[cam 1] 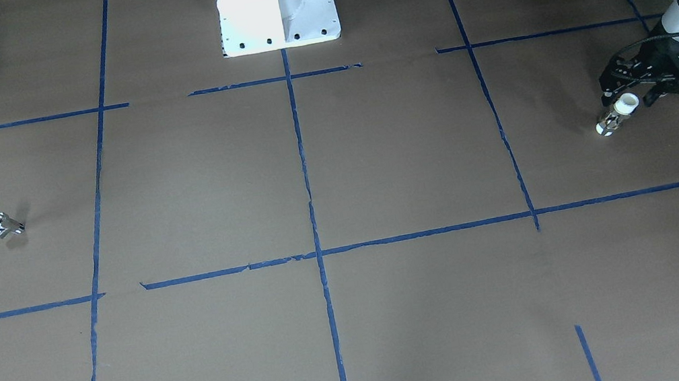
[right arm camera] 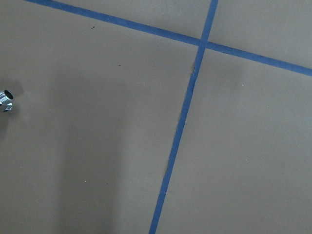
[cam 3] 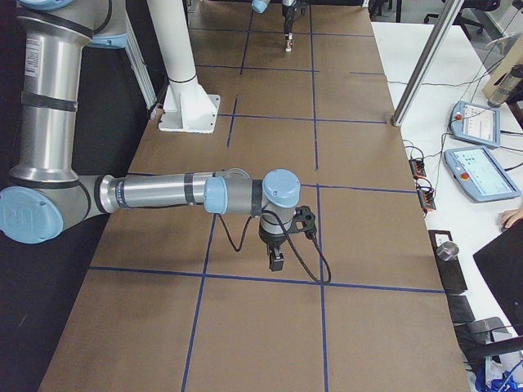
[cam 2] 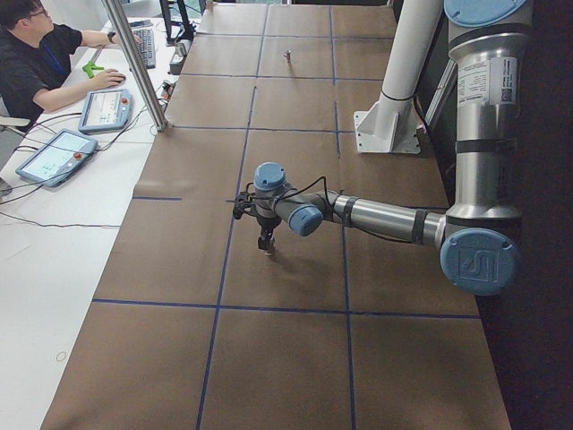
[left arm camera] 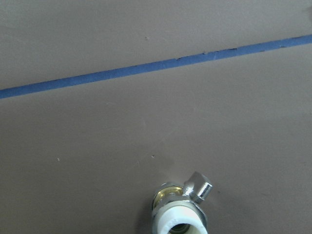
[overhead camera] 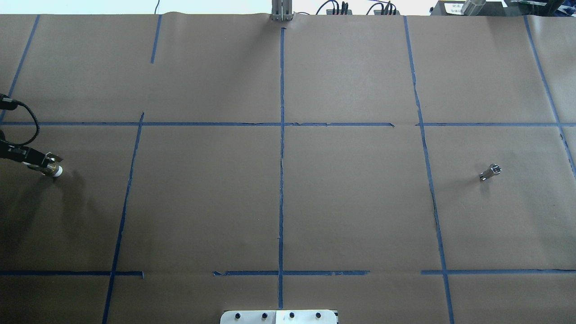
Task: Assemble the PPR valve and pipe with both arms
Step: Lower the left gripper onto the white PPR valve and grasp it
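Positions are given relative to the white base pedestal (cam 1: 276, 3).

- pipe (cam 1: 615, 115): far out on the pedestal's left side (robot's left) and somewhat forward of it, over the brown paper cover (cam 1: 376, 164). It is upright, with the white ring end up and another white end down. In the left wrist view the ring's bore faces the camera, and a short chrome stub branches off the metal body.
- left gripper (cam 1: 629, 99): right at the pipe. Its black fingers (cam 1: 607, 93) flank the white ring end, one on each side, with the pipe in the gap between them. I can't resolve whether the pads touch the ring, or whether the lower end rests on the paper. So I can't tell if it is clamped or only straddling.
- PPR valve (cam 1: 8, 224): far out on the pedestal's right side, about as far forward as the pipe, lying on the paper. It is well apart from the pipe, and the centre tape line (cam 1: 301, 155) running out from the pedestal lies between them.
- right gripper (cam 3: 276, 261): seen only from the right-side camera. It points down above the paper on the pedestal's right, forward of it, near a tape crossing (right arm camera: 201, 44). The finger gap isn't readable there, so I can't tell whether it is open or closed.
- Valve vs right gripper: in the right wrist view the valve is clipped by the frame's left edge, well to the side of the crossing. It is off the gripper's axis, not centred below it.
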{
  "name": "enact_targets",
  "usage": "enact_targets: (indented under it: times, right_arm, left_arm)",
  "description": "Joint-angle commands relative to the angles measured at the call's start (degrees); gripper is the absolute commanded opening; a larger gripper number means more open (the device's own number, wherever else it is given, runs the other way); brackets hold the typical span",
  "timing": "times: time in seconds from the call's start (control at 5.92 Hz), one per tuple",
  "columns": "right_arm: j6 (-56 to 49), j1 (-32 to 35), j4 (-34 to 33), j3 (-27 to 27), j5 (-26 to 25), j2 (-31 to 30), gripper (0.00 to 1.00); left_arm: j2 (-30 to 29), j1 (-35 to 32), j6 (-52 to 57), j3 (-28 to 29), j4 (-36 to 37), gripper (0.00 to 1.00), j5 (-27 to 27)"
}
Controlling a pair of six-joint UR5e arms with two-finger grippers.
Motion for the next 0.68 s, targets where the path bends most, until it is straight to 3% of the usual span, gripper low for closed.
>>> enact_targets:
  times: [0.0, 0.34, 0.51]
  right_arm:
    - [0.09, 0.0, 0.0, 0.01, 0.01, -0.03, 1.0]
    - [0.09, 0.0, 0.0, 0.01, 0.09, -0.02, 1.0]
    - [0.09, 0.0, 0.0, 0.01, 0.09, -0.03, 1.0]
  left_arm:
    - [-0.14, 0.05, -0.06, 0.12, 0.09, 0.21, 1.31]
    - [-0.05, -0.13, -0.06, -0.66, 0.18, 0.0, 2.02]
    - [-0.14, -0.3, -0.32, -2.23, 0.35, 0.0, 1.94]
